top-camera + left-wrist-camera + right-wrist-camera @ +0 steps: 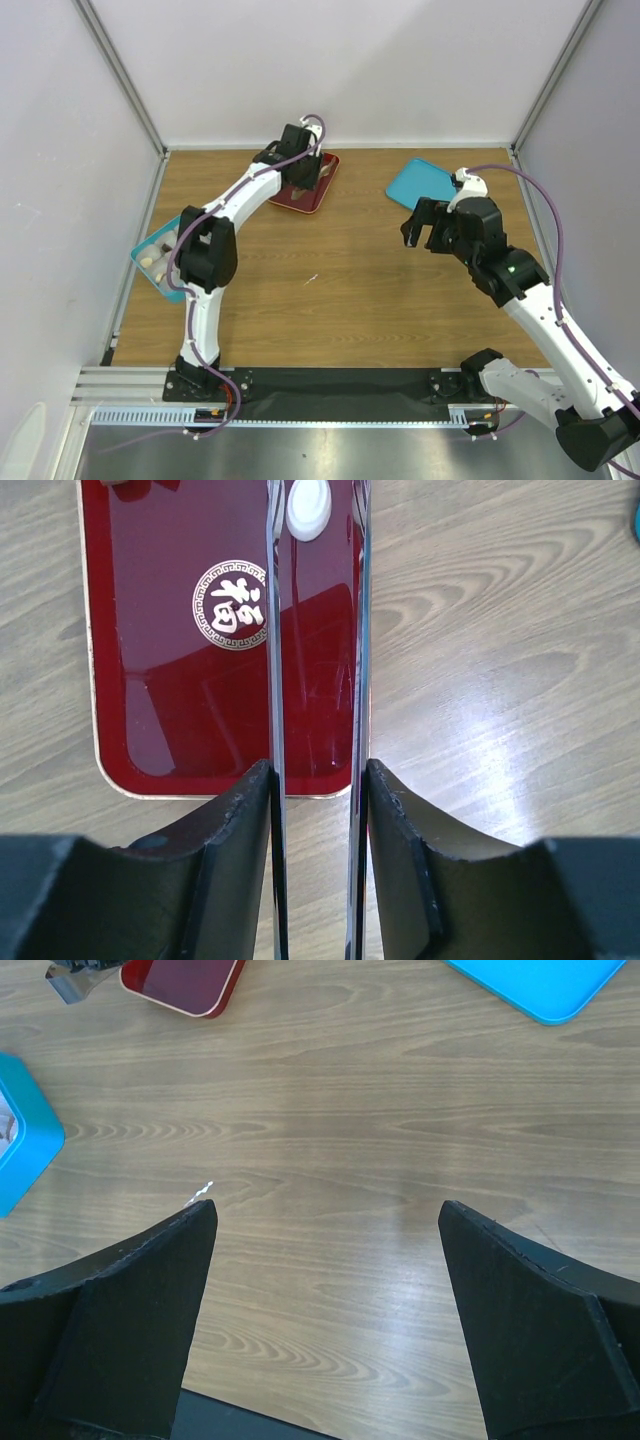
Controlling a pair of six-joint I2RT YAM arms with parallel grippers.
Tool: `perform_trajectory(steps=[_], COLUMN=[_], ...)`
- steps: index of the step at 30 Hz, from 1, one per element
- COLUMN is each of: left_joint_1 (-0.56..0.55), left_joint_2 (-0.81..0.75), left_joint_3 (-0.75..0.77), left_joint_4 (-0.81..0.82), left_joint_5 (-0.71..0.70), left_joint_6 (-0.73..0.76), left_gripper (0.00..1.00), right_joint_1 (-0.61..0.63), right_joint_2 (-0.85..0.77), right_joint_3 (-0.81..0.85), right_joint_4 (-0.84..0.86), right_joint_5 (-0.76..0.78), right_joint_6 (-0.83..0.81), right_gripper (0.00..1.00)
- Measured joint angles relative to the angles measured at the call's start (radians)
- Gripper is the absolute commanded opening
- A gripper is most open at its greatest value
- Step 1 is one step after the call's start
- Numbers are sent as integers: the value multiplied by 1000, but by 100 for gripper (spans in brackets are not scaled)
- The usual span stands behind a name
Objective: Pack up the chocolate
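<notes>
Lying glossy, oval and pale on the red tray, a chocolate sits between the left fingers' parted blades, seemingly ungripped; right fingers spread wide.

Chocolate on tray — far end

**Left arm stretched far, right arm held back with jaws wide**

The left arm rises from its base at the near edge, bends at the elbow and reaches to the far side, its wrist turned down. The left gripper has two thin blades set parallel with a narrow gap between them. The right arm folds inward from the near right corner. The right gripper hangs with its fingers spread wide apart, nothing between them.
</notes>
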Motion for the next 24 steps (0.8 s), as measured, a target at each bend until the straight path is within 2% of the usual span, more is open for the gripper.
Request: perform_trajectory(steps=[12, 16, 24], left_joint_1=[0, 0, 0], left_joint_2=[55, 57, 45], left_joint_3=[3, 3, 0], left_joint_4=[-2, -4, -26], left_joint_5=[-8, -12, -45], left_joint_6=[0, 0, -10], left_gripper=[43, 35, 29], right_joint_1=[-33, -38, -40], right_joint_2=[0, 1, 2], right_joint_3=[0, -3, -10], right_joint_4=[5, 8, 14], right_joint_5=[-18, -20, -41], right_joint_6=[-10, -10, -9], right_gripper=[99, 99, 99])
